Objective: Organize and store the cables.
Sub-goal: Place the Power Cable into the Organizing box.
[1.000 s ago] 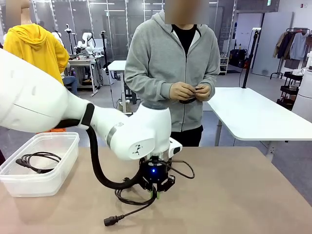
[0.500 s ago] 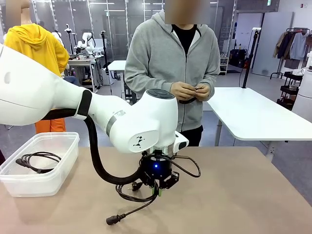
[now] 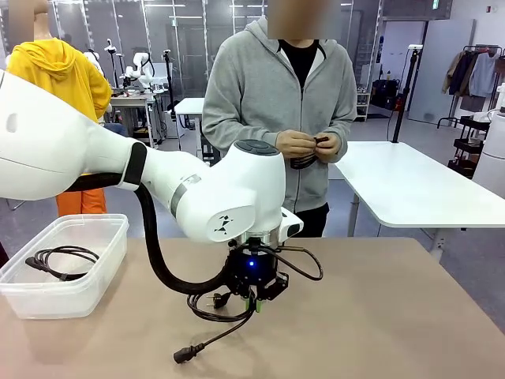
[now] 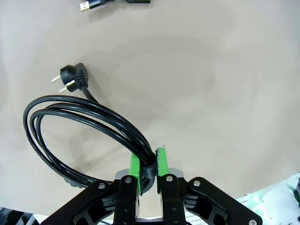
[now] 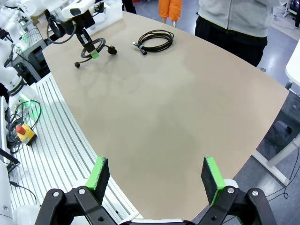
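Note:
My left gripper hangs just over the middle of the table, shut on a coiled black cable. The coil droops to the left and its connector end trails down to the tabletop. In the left wrist view the green pads pinch the bundled cable, and its two-pin plug sticks out past the loop. A second coiled cable lies on the table just behind. My right gripper is open over the table's edge with nothing in it.
A clear plastic container at the table's left holds one coiled cable. The person across the table holds a small black cable in both hands. A USB connector lies at the top of the left wrist view.
My left arm has risen a little and shifted slightly right, lifting the coil off the table. The person's hands have worked their cable slightly higher.

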Available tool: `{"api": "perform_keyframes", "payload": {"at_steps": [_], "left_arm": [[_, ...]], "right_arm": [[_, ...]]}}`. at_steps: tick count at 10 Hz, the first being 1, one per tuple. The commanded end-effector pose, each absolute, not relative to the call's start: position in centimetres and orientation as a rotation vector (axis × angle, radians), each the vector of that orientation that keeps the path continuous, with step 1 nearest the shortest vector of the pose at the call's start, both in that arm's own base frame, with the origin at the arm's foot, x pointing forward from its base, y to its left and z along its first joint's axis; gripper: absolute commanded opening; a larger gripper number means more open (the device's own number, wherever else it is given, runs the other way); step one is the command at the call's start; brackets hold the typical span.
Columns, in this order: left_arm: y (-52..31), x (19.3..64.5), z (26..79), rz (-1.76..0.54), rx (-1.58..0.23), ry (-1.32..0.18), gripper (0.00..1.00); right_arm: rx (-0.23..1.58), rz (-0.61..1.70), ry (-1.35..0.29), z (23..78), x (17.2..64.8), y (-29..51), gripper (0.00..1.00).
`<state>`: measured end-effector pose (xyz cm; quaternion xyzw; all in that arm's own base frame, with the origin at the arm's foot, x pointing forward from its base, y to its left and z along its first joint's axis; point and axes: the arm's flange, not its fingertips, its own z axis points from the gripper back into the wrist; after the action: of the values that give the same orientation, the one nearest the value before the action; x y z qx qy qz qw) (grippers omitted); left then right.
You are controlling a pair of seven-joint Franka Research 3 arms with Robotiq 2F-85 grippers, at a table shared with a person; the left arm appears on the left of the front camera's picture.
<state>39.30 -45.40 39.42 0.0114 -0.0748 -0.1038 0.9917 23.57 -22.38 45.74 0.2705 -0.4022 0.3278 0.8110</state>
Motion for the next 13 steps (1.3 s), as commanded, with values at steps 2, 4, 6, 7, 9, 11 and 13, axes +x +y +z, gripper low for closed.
{"api": "perform_keyframes", "payload": {"at_steps": [2,4,6,7,9,11,13], "left_arm": [[-43.8,41.4,46.3,-0.241,-0.041,-0.204,0.17],[-39.6,41.9,52.1,-0.259,-0.079,-0.238,0.17],[-34.4,41.9,55.7,-0.272,-0.081,-0.27,0.17],[-31.6,41.8,57.6,-0.275,-0.111,-0.326,0.17],[-24.5,41.7,60.3,-0.306,-0.072,-0.462,0.17],[-17.5,41.1,62.7,-0.3,-0.036,-0.442,0.17],[-12.3,40.7,63.5,-0.227,0.054,-0.458,0.17]], "right_arm": [[0.579,0.716,-0.877,45.8,23.5,-22.5,1.0],[0.579,0.716,-0.877,45.8,23.5,-22.5,1.0],[0.579,0.716,-0.877,45.8,23.5,-22.5,1.0],[0.579,0.716,-0.877,45.8,23.5,-22.5,1.0],[0.579,0.716,-0.877,45.8,23.5,-22.5,1.0],[0.579,0.716,-0.877,45.8,23.5,-22.5,1.0],[0.579,0.716,-0.877,45.8,23.5,-22.5,1.0]]}}
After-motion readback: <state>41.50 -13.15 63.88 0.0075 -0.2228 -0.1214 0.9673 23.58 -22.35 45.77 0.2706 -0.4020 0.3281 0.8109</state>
